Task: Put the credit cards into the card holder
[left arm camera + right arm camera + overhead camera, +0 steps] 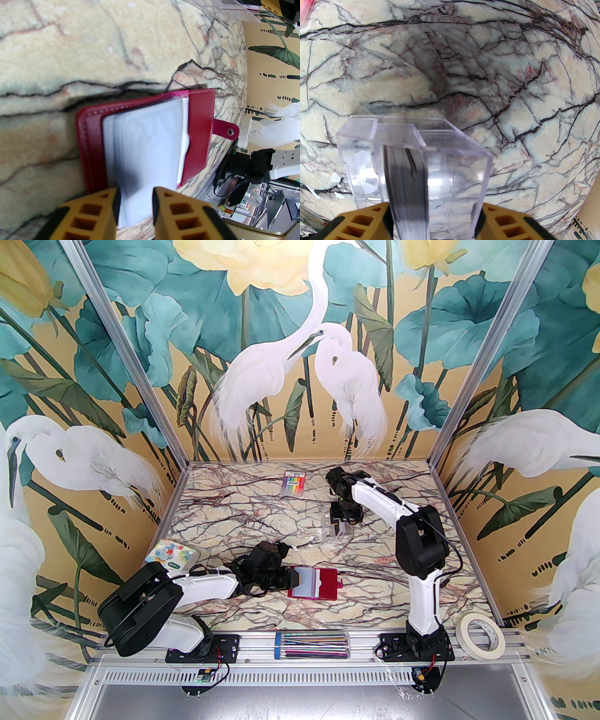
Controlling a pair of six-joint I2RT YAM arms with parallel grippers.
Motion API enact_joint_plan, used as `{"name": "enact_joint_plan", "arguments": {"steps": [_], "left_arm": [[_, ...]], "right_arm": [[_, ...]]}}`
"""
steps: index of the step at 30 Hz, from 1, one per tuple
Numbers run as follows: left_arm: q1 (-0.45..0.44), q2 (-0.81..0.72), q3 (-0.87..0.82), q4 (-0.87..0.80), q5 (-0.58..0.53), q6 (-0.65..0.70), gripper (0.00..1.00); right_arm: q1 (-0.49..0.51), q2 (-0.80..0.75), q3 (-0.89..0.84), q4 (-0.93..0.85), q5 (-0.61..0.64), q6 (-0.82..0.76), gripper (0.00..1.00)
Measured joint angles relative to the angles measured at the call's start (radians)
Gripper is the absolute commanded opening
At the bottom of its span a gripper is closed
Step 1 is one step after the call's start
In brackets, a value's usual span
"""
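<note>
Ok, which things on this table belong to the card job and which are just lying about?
Job: open dark red leather-look card holder; stack of thin grey cards; clear plastic box holding them.
Lying about: rainbow-striped pack; colourful patterned white square; cream tape roll; clear tube of coloured sticks.

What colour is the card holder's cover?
The card holder is dark red with pale stitching; the left wrist view shows it best.

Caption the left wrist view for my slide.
Left gripper is open over the clear sleeves of the open red card holder lying on the marbled table.
</note>
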Motion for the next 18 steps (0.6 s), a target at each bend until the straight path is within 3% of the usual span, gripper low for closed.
{"name": "enact_joint_plan", "arguments": {"steps": [9, 18], "left_arm": [[-0.001, 0.0, 0.0, 0.0, 0.0, 0.0, 0.3], [-0.002, 0.0, 0.0, 0.0, 0.0, 0.0, 0.3]], "right_arm": [[-0.006, 0.0, -0.005, -0.02, 0.047, -0.019, 0.7], [-0.006, 0.0, -0.005, -0.028, 0.069, -0.023, 0.58]]}}
